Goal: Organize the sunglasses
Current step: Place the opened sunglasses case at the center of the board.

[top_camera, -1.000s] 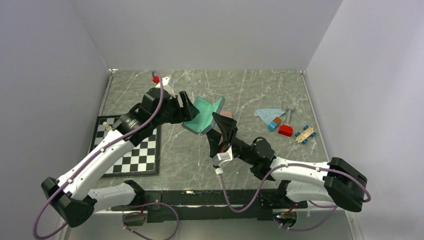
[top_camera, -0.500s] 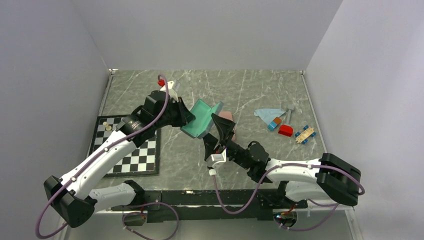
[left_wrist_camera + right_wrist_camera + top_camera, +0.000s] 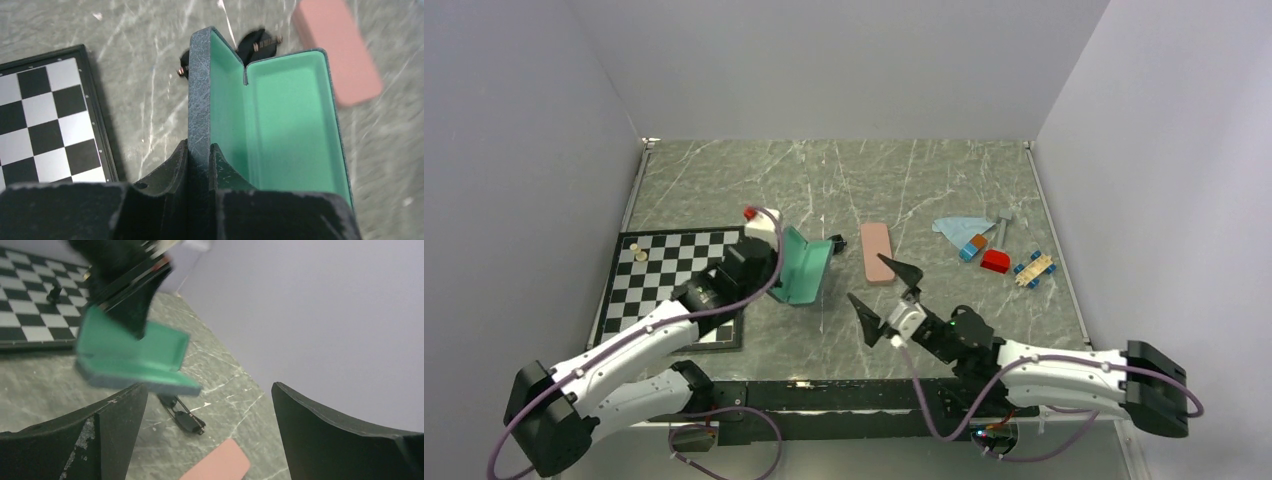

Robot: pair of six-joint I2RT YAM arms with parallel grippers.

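Observation:
A thin black pair of sunglasses (image 3: pixel 834 240) lies folded on the marble table, just beyond the open slate-blue case (image 3: pixel 801 264) with its green lining. My left gripper (image 3: pixel 200 152) is shut on that case's left wall, and the case hangs tilted. From the left wrist the sunglasses (image 3: pixel 254 42) peek out behind the case (image 3: pixel 292 120). My right gripper (image 3: pixel 886 295) hovers open and empty near the front middle. In the right wrist view the right gripper (image 3: pixel 208 392) frames the sunglasses (image 3: pixel 189 421), with the case (image 3: pixel 132 360) blurred above them.
A shut pink case (image 3: pixel 876 252) lies right of the sunglasses. A chessboard (image 3: pixel 674 295) with small pieces (image 3: pixel 636 251) sits at the left. A light blue cloth (image 3: pixel 957 227), a red block (image 3: pixel 995 261) and other toy pieces (image 3: pixel 1034 269) lie at the right.
My left gripper shut on the case and pulled it back toward the near left. My right arm withdrew toward the front and opened wide, uncovering the pink case.

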